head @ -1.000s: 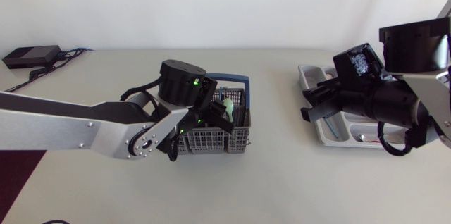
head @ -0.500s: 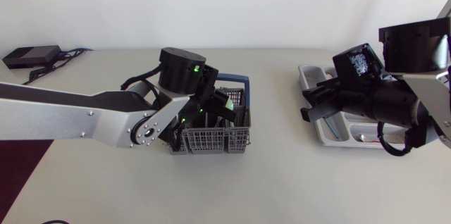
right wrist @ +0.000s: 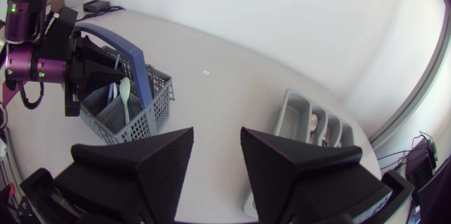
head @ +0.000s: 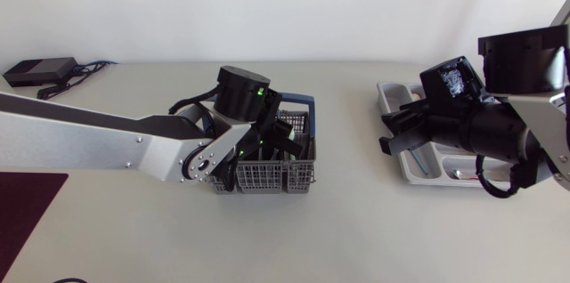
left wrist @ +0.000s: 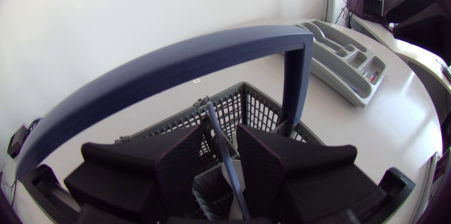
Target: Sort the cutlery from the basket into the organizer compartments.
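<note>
At the far left of the table: a black box (head: pixel 36 70) with cables.

Next, the left arm (head: pixel 98 145): enters from the left edge and ends over the basket (head: pixel 267 177).

Left gripper (left wrist: pixel 220 131): sits at about rim height over the grey mesh basket, beneath the arch of the blue carry handle (left wrist: pixel 176 58). Stands released, its 2 fingers (left wrist: pixel 187 164) a little apart with 1 thin blue utensil handle (left wrist: pixel 224 155) upright between them. Shows a sliver of gap on either side of that handle, so grasps nothing.

Basket: rests on the table left of the middle, well apart from the organizer (head: pixel 411 173). Holds, in the right wrist view, 1 pale spoon (right wrist: pixel 125 91) standing bowl-up in a compartment on the side away from the left gripper.

Right gripper (right wrist: pixel 216 139): hangs above the table, at the organizer's left edge in the head view. Stands released too, its 2 wedges parted with only bare tabletop showing between them.

Organizer: a grey tray with several long compartments, at the right of the table, partly hidden under the right arm (head: pixel 508 132). Holds some cutlery.

Right arm: enters from the right edge and reaches only as far as the tray.
</note>
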`<state>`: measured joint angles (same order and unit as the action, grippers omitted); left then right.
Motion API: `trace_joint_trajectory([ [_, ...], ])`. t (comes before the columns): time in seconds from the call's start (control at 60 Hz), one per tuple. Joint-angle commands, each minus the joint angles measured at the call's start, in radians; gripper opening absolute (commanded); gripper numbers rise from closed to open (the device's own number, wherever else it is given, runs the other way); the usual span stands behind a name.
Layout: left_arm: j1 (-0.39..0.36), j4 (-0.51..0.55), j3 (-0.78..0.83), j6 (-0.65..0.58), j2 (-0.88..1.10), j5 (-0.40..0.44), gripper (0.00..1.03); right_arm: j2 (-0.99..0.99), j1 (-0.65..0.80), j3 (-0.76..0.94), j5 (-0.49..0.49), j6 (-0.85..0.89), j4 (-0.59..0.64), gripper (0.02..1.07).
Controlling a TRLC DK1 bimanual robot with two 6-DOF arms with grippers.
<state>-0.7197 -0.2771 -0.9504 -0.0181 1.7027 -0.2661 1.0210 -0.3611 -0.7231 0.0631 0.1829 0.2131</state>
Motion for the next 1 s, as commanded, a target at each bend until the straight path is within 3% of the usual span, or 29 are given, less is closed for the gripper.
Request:
trace_joint_trajectory([
  [0.0, 0.006, 0.007, -0.033, 0.024, 0.026, 0.008, 0.30, -0.007, -0.009, 0.024, -0.003, -0.017, -0.004, 0.53],
  [0.15, 0.006, -0.010, -0.028, 0.026, 0.032, 0.010, 0.15, -0.009, -0.009, 0.025, -0.003, -0.017, -0.004, 0.53],
  [0.217, 0.005, -0.033, -0.013, 0.023, 0.031, 0.010, 0.04, -0.009, -0.009, 0.025, -0.003, -0.017, -0.006, 0.53],
  [0.6, -0.017, -0.125, 0.128, -0.006, -0.071, 0.056, 0.03, -0.009, -0.013, 0.031, -0.003, -0.013, -0.011, 0.53],
  [0.85, -0.126, -0.275, 0.285, -0.079, -0.230, 0.056, 0.03, -0.009, -0.024, 0.036, -0.003, -0.013, -0.014, 0.53],
  [0.983, -0.147, -0.324, 0.295, -0.117, -0.276, 0.038, 0.03, -0.009, -0.047, 0.039, -0.002, -0.008, -0.018, 0.53],
])
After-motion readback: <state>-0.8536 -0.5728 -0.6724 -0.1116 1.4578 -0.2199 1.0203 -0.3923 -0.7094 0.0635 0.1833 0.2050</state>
